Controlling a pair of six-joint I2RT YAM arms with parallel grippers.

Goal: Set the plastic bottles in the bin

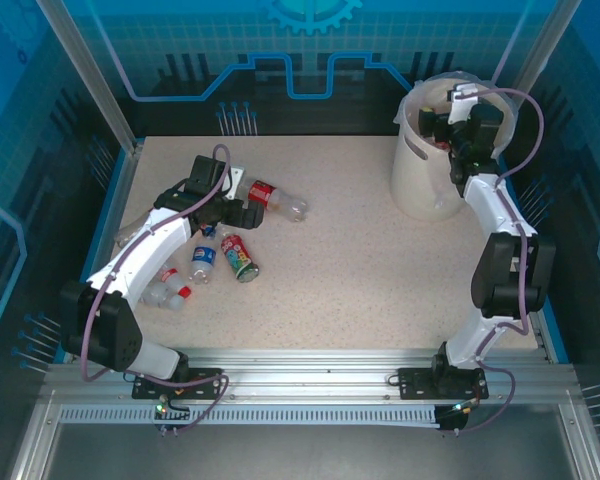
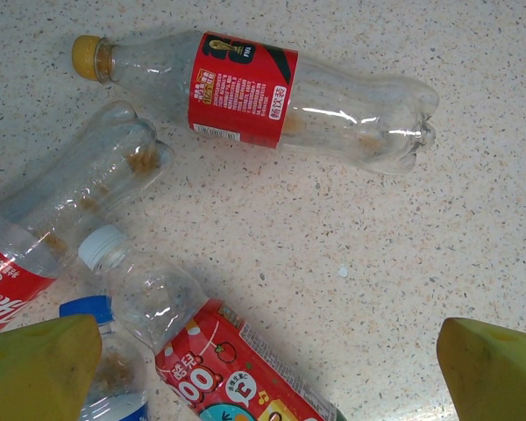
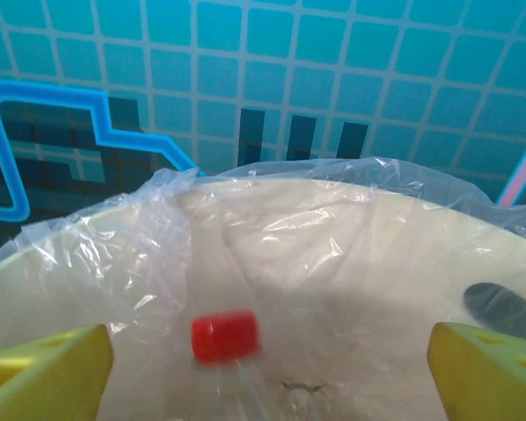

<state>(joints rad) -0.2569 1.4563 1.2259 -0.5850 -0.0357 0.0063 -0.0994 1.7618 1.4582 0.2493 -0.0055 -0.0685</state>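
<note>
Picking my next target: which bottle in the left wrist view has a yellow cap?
The clear red-labelled plastic bottle lying across the top; nearby ones show a white cap and a blue cap.

I see a sandy table (image 2: 403, 228) with tiny dark specks. The yellow-capped bottle (image 2: 272, 96) is clear with a red label. The white-capped bottle (image 2: 184, 324) has a red label with bright pictures. The bin (image 3: 351, 254) is white, with a red cap (image 3: 224, 336) inside. My left gripper (image 2: 267, 373) and right gripper (image 3: 272, 368) have yellow fingers (image 3: 44, 364). The back wall (image 3: 245, 70) is blue-green squares.
</note>
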